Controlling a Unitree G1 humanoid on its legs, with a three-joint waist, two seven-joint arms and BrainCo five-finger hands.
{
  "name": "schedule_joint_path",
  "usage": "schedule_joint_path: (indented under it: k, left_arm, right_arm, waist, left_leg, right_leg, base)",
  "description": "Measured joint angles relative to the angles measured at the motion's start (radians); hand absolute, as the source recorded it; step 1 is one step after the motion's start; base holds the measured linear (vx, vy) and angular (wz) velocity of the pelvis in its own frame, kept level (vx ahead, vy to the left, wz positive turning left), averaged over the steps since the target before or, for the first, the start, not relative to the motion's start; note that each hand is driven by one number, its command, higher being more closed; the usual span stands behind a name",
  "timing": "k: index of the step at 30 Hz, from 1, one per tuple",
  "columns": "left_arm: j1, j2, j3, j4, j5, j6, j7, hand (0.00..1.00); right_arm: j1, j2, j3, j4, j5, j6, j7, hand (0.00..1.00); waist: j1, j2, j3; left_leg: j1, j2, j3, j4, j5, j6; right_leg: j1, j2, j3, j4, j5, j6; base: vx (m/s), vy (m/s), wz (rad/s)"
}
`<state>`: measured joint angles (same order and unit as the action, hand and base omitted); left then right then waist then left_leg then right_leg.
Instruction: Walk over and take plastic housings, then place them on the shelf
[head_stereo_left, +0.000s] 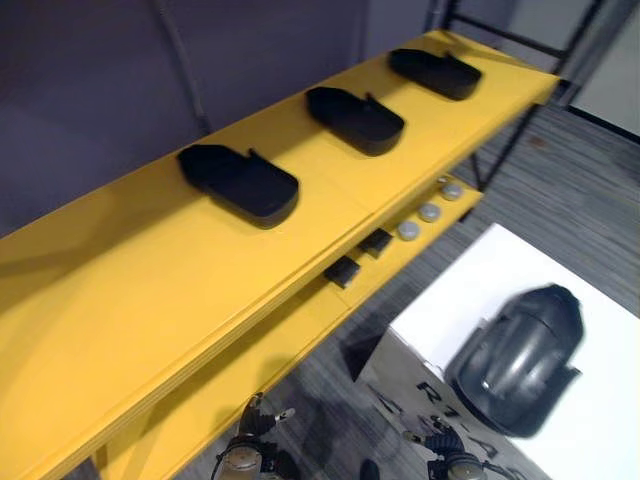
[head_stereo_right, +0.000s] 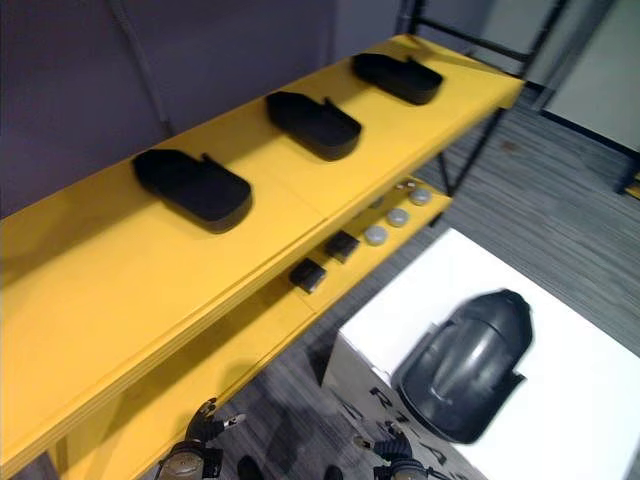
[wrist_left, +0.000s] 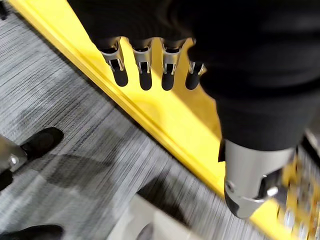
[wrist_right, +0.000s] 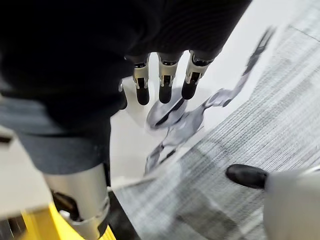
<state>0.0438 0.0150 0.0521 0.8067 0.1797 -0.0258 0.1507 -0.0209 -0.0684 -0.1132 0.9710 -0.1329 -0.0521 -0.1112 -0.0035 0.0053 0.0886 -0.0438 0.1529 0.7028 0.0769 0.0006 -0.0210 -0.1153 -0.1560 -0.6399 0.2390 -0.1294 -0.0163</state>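
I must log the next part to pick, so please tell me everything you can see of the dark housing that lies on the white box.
The dark housing is one curved shell, dark grey and glossy, plastic by its look, with pale reflections. One end is rounded and domed; a small tab juts from its side. It lies alone on top of the white box, near the box's printed side. Only the box touches it.
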Motion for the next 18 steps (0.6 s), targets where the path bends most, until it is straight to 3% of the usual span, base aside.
schedule_joint_path:
  k: [2,4,5,7,9,10,12,14,15,18]
  left_arm:
    - [-0.003,0.001,-0.001,0.001,0.000,0.000,-0.001,0.00]
    - [-0.009,0.006,-0.001,0.001,0.001,-0.002,-0.002,0.00]
    - [-0.002,0.011,-0.001,0.003,0.001,-0.001,-0.002,0.00]
    - [0.007,0.006,-0.001,0.007,0.000,0.000,-0.004,0.00]
    - [0.019,-0.007,-0.002,0.011,-0.002,0.000,-0.003,0.00]
    - [0.022,-0.007,-0.002,0.011,-0.003,0.000,-0.003,0.00]
    - [0.038,-0.007,-0.002,0.011,-0.020,0.000,0.000,0.00]
    - [0.038,-0.006,-0.002,0.012,-0.030,-0.001,0.004,0.00]
    - [0.036,-0.006,-0.002,0.024,-0.039,-0.002,0.006,0.00]
    - [0.030,0.008,-0.001,0.049,-0.039,-0.001,0.006,0.00]
  right_arm:
    - [0.000,-0.008,0.017,0.000,-0.001,0.000,-0.005,0.00]
    - [0.015,-0.005,0.033,0.004,-0.014,0.000,-0.006,0.00]
    - [0.028,-0.009,0.079,0.004,-0.017,0.000,-0.007,0.00]
    - [0.035,-0.013,0.083,0.005,-0.017,0.000,-0.008,0.00]
    - [0.034,-0.020,0.069,0.005,-0.013,0.000,-0.016,0.00]
    - [0.034,-0.022,0.066,0.005,-0.013,0.000,-0.017,0.00]
    - [0.036,-0.026,0.058,0.007,-0.013,0.000,-0.021,0.00]
    - [0.040,-0.026,0.056,0.009,-0.012,0.000,-0.023,0.00]
    - [0.049,-0.032,0.054,0.005,-0.009,-0.001,-0.023,0.00]
    - [0.066,-0.009,0.033,-0.006,0.011,-0.006,-0.024,0.00]
  waist:
    - [-0.016,0.024,0.025]
    - [-0.007,0.033,0.036]
    - [-0.006,0.031,0.044]
    - [-0.006,0.036,0.061]
    - [-0.003,0.030,0.082]
    - [-0.002,0.028,0.086]
    - [0.007,0.025,0.093]
    - [0.019,0.032,0.089]
    - [0.020,0.050,0.082]
    - [0.018,0.023,0.073]
  left_leg:
    - [0.034,0.018,0.020,0.036,-0.029,-0.015]
    - [0.021,0.096,0.027,0.187,-0.070,-0.025]
    - [-0.020,0.179,0.000,0.364,-0.095,-0.020]
    - [-0.056,0.218,-0.086,0.470,-0.120,-0.024]
    - [-0.106,0.144,-0.359,0.501,-0.169,-0.092]
    - [-0.114,0.114,-0.428,0.489,-0.180,-0.109]
    - [-0.113,-0.001,-0.671,0.388,-0.198,-0.137]
    - [-0.105,-0.036,-0.779,0.293,-0.189,-0.124]
    - [-0.095,-0.030,-0.786,0.241,-0.158,-0.085]
    - [-0.063,-0.045,-0.732,0.196,-0.151,-0.057]
  right_leg:
    - [0.021,0.019,0.033,0.009,-0.003,-0.006]
    - [0.042,0.056,0.094,-0.018,0.002,-0.014]
    - [0.050,0.095,0.145,-0.051,0.001,-0.027]
    - [0.066,0.125,0.194,-0.067,0.008,-0.039]
    - [0.072,0.151,0.270,-0.075,0.027,-0.051]
    - [0.074,0.155,0.283,-0.077,0.031,-0.048]
    - [0.078,0.169,0.350,-0.079,0.040,-0.037]
    - [0.063,0.184,0.387,-0.081,0.046,-0.031]
    - [0.063,0.201,0.410,-0.083,0.048,-0.028]
    - [0.064,0.182,0.456,-0.091,0.052,-0.013]
  base:
    - [-0.06,-0.066,-0.81]
    - [-0.09,-0.161,-0.96]
    - [-0.09,-0.207,-0.99]
    - [-0.06,-0.166,-0.97]
    - [-0.04,-0.072,-1.01]
    - [0.00,-0.032,-0.89]
    - [0.03,0.012,-0.94]
    - [0.03,0.071,-0.87]
    - [0.03,0.102,-0.74]
    - [0.13,0.168,-0.47]
